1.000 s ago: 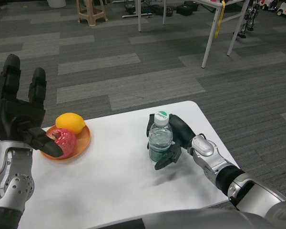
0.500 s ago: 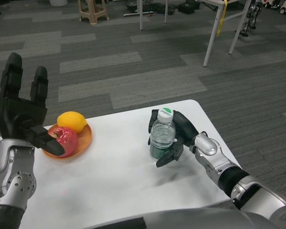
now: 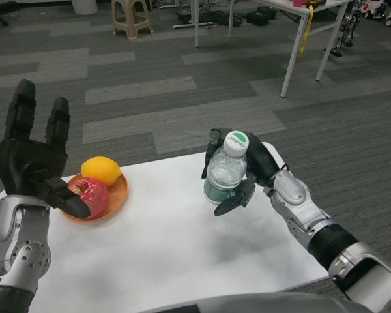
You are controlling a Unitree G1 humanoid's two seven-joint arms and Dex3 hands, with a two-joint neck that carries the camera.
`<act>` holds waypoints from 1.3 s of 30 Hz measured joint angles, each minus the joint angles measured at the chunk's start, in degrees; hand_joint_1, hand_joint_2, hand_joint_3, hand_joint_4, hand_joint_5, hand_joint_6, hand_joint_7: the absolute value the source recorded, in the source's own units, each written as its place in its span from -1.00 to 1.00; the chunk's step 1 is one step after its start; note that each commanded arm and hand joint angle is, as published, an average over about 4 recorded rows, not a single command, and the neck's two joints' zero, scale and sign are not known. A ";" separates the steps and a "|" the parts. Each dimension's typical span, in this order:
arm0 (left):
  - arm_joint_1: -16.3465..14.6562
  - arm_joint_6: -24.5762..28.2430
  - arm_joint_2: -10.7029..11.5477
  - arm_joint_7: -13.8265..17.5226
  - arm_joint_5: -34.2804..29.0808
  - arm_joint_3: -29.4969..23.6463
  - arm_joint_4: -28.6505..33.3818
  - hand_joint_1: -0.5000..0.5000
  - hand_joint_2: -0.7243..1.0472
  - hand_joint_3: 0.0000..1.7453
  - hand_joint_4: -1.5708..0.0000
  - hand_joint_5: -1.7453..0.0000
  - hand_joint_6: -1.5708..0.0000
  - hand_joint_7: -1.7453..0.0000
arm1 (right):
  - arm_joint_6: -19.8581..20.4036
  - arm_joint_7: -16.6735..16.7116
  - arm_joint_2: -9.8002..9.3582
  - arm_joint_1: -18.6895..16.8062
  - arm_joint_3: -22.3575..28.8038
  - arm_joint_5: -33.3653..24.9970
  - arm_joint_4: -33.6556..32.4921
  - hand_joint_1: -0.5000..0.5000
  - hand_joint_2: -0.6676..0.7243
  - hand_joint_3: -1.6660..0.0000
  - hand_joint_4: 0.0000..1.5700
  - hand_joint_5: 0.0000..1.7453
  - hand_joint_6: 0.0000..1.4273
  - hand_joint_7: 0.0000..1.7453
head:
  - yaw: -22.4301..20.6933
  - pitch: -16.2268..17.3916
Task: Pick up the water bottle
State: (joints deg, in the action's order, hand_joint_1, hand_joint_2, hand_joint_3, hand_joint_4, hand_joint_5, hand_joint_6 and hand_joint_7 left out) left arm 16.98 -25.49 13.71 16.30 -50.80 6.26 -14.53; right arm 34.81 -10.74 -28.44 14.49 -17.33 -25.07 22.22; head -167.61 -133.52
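A small clear water bottle (image 3: 225, 173) with a white and green cap is held by my right hand (image 3: 251, 171), whose black fingers wrap around it from behind and the right. The bottle hangs above the white table (image 3: 176, 248), tilted slightly right, and casts a shadow on the tabletop below. My left hand (image 3: 32, 160) is raised at the far left with its fingers spread upward and nothing in it, in front of the orange plate.
An orange plate (image 3: 119, 193) at the table's left holds a yellow lemon (image 3: 100, 170) and a red apple (image 3: 91, 196). Beyond the table lies grey carpet with white table legs (image 3: 297, 55) and a stool (image 3: 130, 16) far back.
My right hand has lifted the bottle off the table and carried it up and slightly right. The camera view has shifted a little. The left hand stays raised.
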 measured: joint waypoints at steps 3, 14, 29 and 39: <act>-0.20 0.00 0.00 0.00 -0.01 0.00 0.00 -1.00 -1.00 -0.90 1.00 1.00 1.00 1.00 | -0.02 0.45 -0.65 0.37 0.01 -0.01 -2.38 0.75 -0.36 0.19 0.88 0.33 0.52 0.66 | -0.16 -0.54; -0.80 0.00 0.01 0.00 -0.01 -0.04 0.00 -1.00 -1.00 -0.93 1.00 1.00 1.00 1.00 | -0.06 8.32 -2.78 3.52 -0.06 0.02 -6.45 0.75 -0.45 0.14 0.77 0.33 0.46 0.60 | -1.55 -3.34; -0.95 0.00 0.06 0.00 -0.01 -0.04 0.00 -1.00 -1.00 -0.95 1.00 1.00 1.00 1.00 | -0.08 10.73 -2.96 6.67 -0.89 0.01 -6.57 0.75 -0.45 0.14 0.75 0.33 0.44 0.60 | -1.92 -5.20; -0.95 0.00 0.06 0.00 -0.01 -0.03 0.00 -1.00 -1.00 -0.98 1.00 1.00 1.00 1.00 | -0.08 10.73 -2.95 6.67 -0.97 0.01 -6.57 0.75 -0.45 0.14 0.75 0.33 0.44 0.60 | -2.22 -8.19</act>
State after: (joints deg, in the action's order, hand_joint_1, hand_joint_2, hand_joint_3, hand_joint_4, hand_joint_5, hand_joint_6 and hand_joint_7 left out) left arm 16.03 -25.49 13.78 16.30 -50.81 6.23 -14.53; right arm 34.73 -0.01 -31.39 21.16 -18.30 -25.06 15.65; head -169.84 -141.71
